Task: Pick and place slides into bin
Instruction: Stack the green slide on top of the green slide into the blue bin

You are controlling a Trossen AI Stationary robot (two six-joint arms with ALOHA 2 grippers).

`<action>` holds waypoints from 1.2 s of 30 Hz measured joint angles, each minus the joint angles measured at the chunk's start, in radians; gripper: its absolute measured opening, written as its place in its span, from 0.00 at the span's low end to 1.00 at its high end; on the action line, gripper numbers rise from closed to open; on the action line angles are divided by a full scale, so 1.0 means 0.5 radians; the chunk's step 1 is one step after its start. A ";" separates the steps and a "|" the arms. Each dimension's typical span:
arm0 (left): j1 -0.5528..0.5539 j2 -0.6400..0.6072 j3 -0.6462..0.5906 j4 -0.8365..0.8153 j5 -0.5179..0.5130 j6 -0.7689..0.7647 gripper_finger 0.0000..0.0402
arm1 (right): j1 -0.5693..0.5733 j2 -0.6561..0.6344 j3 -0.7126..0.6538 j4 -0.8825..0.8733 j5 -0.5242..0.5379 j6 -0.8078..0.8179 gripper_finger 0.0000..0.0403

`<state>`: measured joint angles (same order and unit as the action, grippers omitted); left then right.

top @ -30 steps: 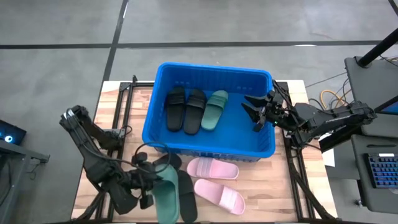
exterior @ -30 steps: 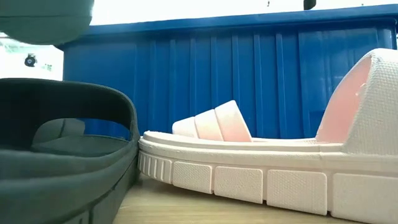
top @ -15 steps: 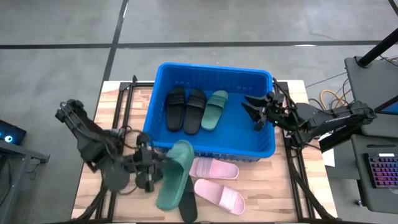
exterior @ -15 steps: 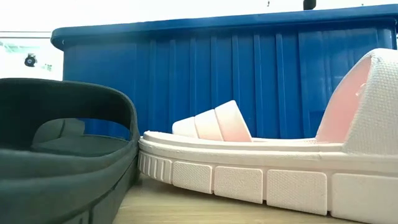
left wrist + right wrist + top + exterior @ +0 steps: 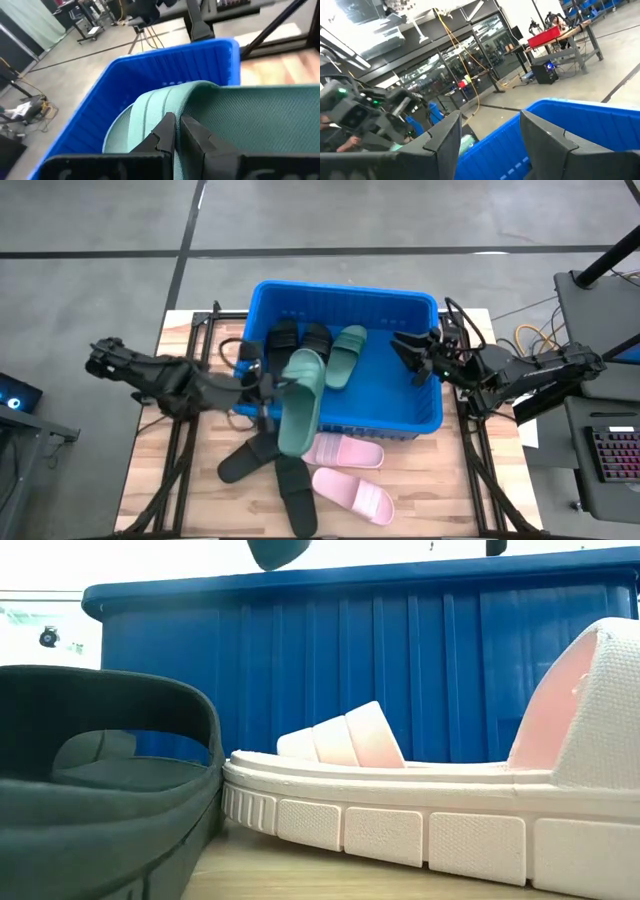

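My left gripper (image 5: 268, 392) is shut on a dark green slide (image 5: 300, 402), which hangs over the near left rim of the blue bin (image 5: 425, 415); its end shows at the top of the low view (image 5: 280, 550). In the bin lie two black slides (image 5: 285, 338) and another green slide (image 5: 348, 352). My right gripper (image 5: 412, 360) hovers open over the bin's right part, with nothing between its fingers (image 5: 445, 142). My left gripper pinches the green slide between its two shut fingers (image 5: 167, 131) at the slide's side, beside the ribbed strap (image 5: 150, 112). The fingers come nearly level from the table's left and lie across the slide. The slide is lifted clear, tilted, one end over the bin.
On the wooden table in front of the bin lie two black slides (image 5: 243, 462) (image 5: 296, 498) and two pale pink slides (image 5: 345, 450) (image 5: 352, 493). The low view shows a black slide (image 5: 100, 780) and the pink slides (image 5: 340, 790) before the bin's wall (image 5: 400, 670).
My left gripper has carried the green slide up from the table's near left, toward the far edge and right, to the bin's near left rim. The slide has turned about and tipped on the way. The gripper has stayed shut on it.
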<state>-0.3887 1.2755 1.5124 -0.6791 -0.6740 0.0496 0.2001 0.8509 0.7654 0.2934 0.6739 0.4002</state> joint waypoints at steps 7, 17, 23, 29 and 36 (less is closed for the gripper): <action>0.436 0.079 -0.001 0.213 0.610 0.343 0.00 | 0.000 0.003 0.000 0.019 0.000 0.000 0.48; 0.975 0.287 -0.001 0.399 0.990 0.403 0.00 | -0.028 0.007 -0.001 0.023 0.019 -0.232 0.48; 1.146 0.429 -0.001 0.566 1.018 0.510 0.00 | -0.049 -0.025 -0.001 0.044 0.059 -0.435 0.48; 1.210 0.606 -0.001 0.612 1.082 1.019 0.00 | -0.049 -0.083 -0.001 0.070 0.227 -0.748 0.48; 1.299 0.787 0.030 0.707 1.272 1.085 0.00 | -0.048 -0.140 -0.001 0.058 0.227 -0.804 0.48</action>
<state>0.2606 1.6689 1.5276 -0.3257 -0.0378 0.5919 0.1761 0.7811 0.7650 0.3226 0.7872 -0.0016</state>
